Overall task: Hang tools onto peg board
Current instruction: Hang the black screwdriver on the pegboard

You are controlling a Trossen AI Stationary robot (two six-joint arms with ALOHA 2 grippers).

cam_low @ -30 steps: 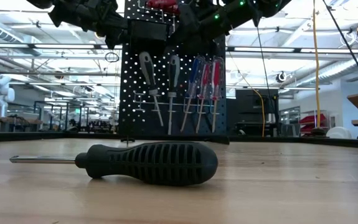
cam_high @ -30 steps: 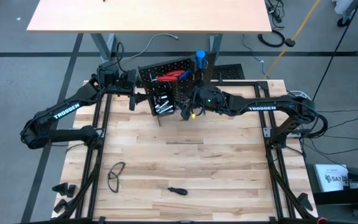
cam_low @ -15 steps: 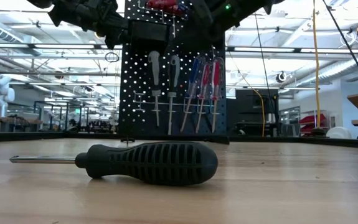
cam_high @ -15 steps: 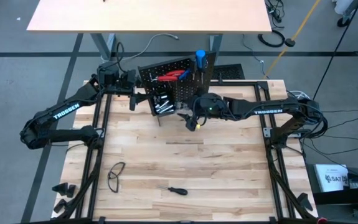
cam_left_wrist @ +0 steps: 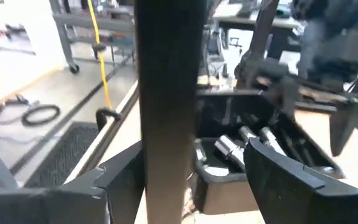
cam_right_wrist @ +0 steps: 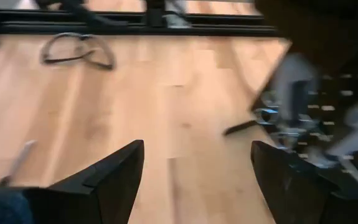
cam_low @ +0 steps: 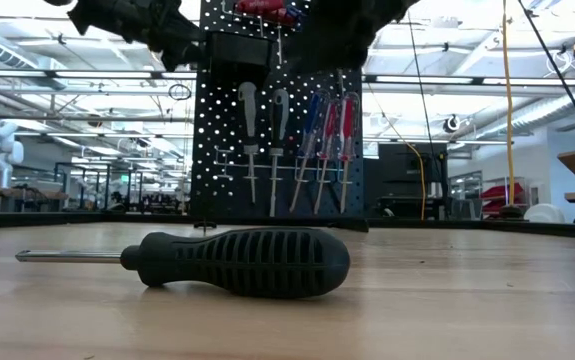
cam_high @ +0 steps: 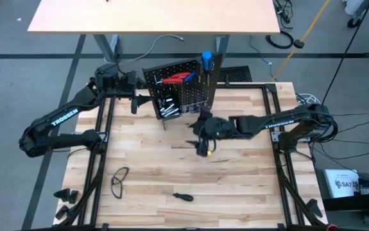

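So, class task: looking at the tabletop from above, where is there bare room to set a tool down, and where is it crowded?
Bare wood: the wide stretch between the right gripper and the black-handled screwdriver, and the whole near-right corner. The near-left holds the glasses. It is crowded at the far edge, where the peg board, the left gripper and the right arm sit close together.

Right end effector (cam_high: pixel 203 146): withdrawn from the peg board (cam_high: pixel 179 90) face, now out over the open desk (cam_high: pixel 235 186), fingers spread and empty in the right wrist view. Silver-handled screwdriver (cam_low: pixel 249 138) on the board: swung from tilted to hanging straight. Left end effector (cam_high: pixel 135 102): shifted slightly back at the board's left edge.
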